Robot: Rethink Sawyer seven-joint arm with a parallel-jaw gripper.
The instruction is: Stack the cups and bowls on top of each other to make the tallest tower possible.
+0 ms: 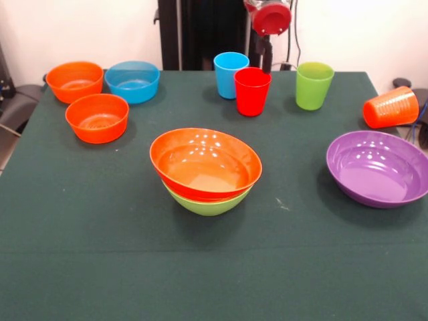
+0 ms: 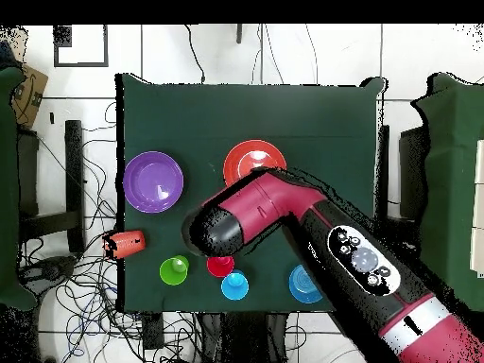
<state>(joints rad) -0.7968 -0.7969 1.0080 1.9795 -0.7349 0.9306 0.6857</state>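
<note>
- The tower [image 1: 206, 175] sits in the middle of the green table [image 1: 80, 234] in the front view. It is only two bowls so far: the big orange-red bowl [image 1: 204, 162] rests inside the big lime green bowl [image 1: 208, 202].
- The purple bowl [image 1: 378, 167] is off to the right by itself, open side up.
- At the far left are three small bowls: two orange bowls [image 1: 97, 118] and a blue bowl [image 1: 132, 81] beside them.
- At the back stand the light blue cup [image 1: 231, 74], the red cup [image 1: 252, 91] just in front of it, and the lime green cup [image 1: 313, 85] a bit to the right.
- The orange cup [image 1: 390, 107] lies on its side at the right edge of the table.
- The gripper [image 1: 269, 19] shows only partly at the top, above the red cup. I cannot tell if its jaws are apart or together.
- From overhead, the red and black arm [image 2: 312, 232] reaches over the table and covers part of the tower [image 2: 253, 161].
- The purple bowl [image 2: 153, 181] is to the left of the tower.
- The green cup [image 2: 174, 272], red cup [image 2: 220, 267] and light blue cup [image 2: 234, 285] sit near the bottom edge, and the orange cup [image 2: 126, 244] lies at the left edge.
- The blue bowl [image 2: 302, 284] peeks out beside the arm.
</note>
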